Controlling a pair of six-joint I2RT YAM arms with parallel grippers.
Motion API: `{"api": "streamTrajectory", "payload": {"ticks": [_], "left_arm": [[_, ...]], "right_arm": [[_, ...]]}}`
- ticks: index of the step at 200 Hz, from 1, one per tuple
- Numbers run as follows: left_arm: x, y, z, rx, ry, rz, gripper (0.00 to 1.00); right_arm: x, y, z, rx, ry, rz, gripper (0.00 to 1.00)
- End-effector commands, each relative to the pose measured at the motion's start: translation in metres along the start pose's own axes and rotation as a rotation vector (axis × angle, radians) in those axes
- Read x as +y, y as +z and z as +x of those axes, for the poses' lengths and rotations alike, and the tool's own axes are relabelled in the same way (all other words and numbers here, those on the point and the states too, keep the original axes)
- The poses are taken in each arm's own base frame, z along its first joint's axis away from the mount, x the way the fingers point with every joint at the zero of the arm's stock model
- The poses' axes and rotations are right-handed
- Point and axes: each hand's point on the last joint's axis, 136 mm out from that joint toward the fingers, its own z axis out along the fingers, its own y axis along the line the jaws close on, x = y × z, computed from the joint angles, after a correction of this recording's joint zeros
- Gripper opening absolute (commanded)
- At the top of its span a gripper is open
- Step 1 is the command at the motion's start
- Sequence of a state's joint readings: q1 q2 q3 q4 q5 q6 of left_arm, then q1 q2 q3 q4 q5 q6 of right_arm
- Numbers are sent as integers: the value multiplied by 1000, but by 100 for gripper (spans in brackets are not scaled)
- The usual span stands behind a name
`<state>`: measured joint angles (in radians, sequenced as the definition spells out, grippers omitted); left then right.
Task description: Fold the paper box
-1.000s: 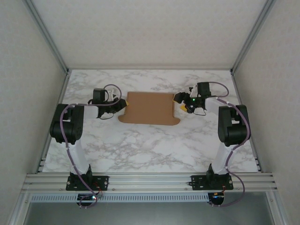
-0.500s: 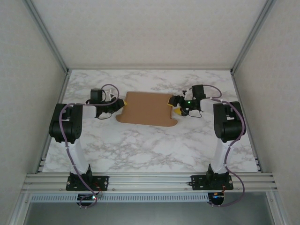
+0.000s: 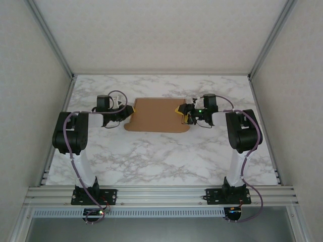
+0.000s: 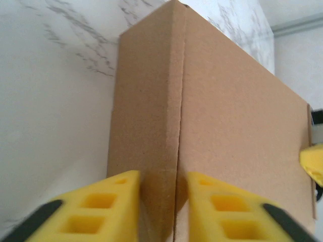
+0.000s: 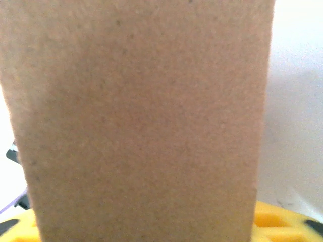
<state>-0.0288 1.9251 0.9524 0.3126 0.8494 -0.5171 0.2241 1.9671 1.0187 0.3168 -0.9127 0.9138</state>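
- The left arm [image 3: 68, 133] rises from the near left of the marble tabletop [image 3: 166, 156] and bends inward, toward the right.
- The left end effector [image 3: 130, 111] sits at the left edge of the box [image 3: 156, 115]. From its wrist, its two yellow fingers [image 4: 108, 204] stand apart, with a raised crease of the box running away between them. The left finger lies against the narrow panel that drops to the tabletop. The right finger sits just beside the crease, on the broad face. Whether they pinch the cardboard I cannot tell.
- The box lies in the middle of the tabletop's far half, between the two end effectors. It is plain brown, with a straight far edge and near corners that flare outward a little.
- The right end effector [image 3: 183, 114] sits at the box's right edge, over the cardboard. From its wrist, a brown panel stands close before the camera, with a yellow finger at each lower corner. They are apart, but whether they clamp the panel I cannot tell.
- The right arm [image 3: 245, 131] rises from the near right and bends inward, toward the left.
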Motion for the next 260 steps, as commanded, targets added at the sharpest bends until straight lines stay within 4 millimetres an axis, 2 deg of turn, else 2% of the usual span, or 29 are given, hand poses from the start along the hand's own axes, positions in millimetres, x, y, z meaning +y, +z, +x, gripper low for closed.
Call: {"api": "streamTrajectory", "payload": {"ticks": [1, 22, 49, 65, 77, 99, 124, 146, 180, 215, 244, 260], "left_arm": [[28, -14, 10, -30, -41, -202, 39], [8, -34, -8, -134, 72, -283, 49], [-18, -63, -28, -290, 211, -361, 51], [-40, -73, -28, -342, 356, -400, 51], [-64, -73, -18, -371, 516, -406, 52], [-108, -60, 23, -351, 835, -352, 58], [-130, -53, 61, -291, 1074, -284, 58], [-136, -49, 80, -246, 1215, -279, 57], [-135, -40, 97, -191, 1279, -233, 57], [-132, -24, 127, -97, 1410, -237, 63], [-123, -18, 127, -92, 1427, -278, 66], [-120, -15, 120, -114, 1422, -313, 67]], "right_arm": [[4, -7, 7, -17, 29, 57, 49], [1, -14, 11, -16, 34, 109, 46], [-3, -19, 19, -12, 62, 143, 44], [-6, -22, 23, -22, 79, 153, 44], [-6, -24, 26, -24, 83, 155, 44], [-7, -27, 30, -25, 81, 166, 44], [-13, -27, 35, -23, 94, 166, 44], [-16, -27, 37, -22, 99, 164, 44], [-16, -26, 40, -15, 105, 154, 44], [-14, -25, 41, -13, 101, 149, 45], [-13, -23, 42, -7, 99, 142, 45], [-12, -22, 43, -3, 95, 137, 46]]}}
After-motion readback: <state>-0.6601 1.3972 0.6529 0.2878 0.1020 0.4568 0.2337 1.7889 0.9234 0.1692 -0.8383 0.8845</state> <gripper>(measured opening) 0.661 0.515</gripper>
